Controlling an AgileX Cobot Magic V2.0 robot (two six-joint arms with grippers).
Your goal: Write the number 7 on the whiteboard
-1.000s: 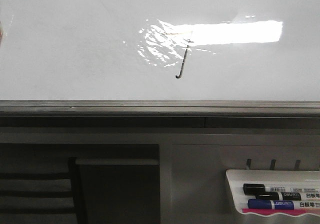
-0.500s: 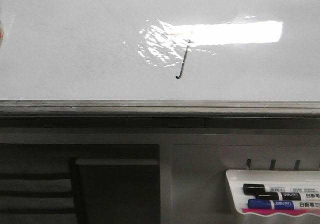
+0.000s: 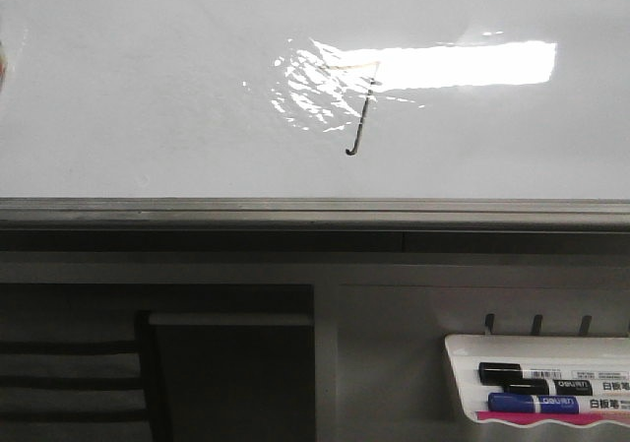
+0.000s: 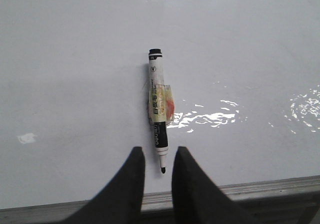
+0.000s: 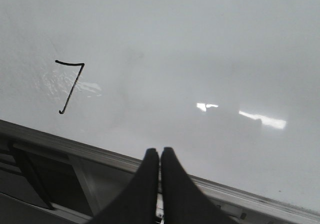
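The whiteboard fills the upper half of the front view, with a bright glare patch. The number 7 is drawn on it in dark marker at the glare's edge; it also shows in the right wrist view. No gripper shows in the front view. In the left wrist view, an uncapped black marker with tape round its body lies on the board. My left gripper is open, its fingers either side of the marker's tip and not touching it. My right gripper is shut and empty over the board's frame.
The grey frame rail runs along the board's near edge. Below it at the right hangs a white marker tray holding a black marker and a blue marker. A dark opening sits lower left.
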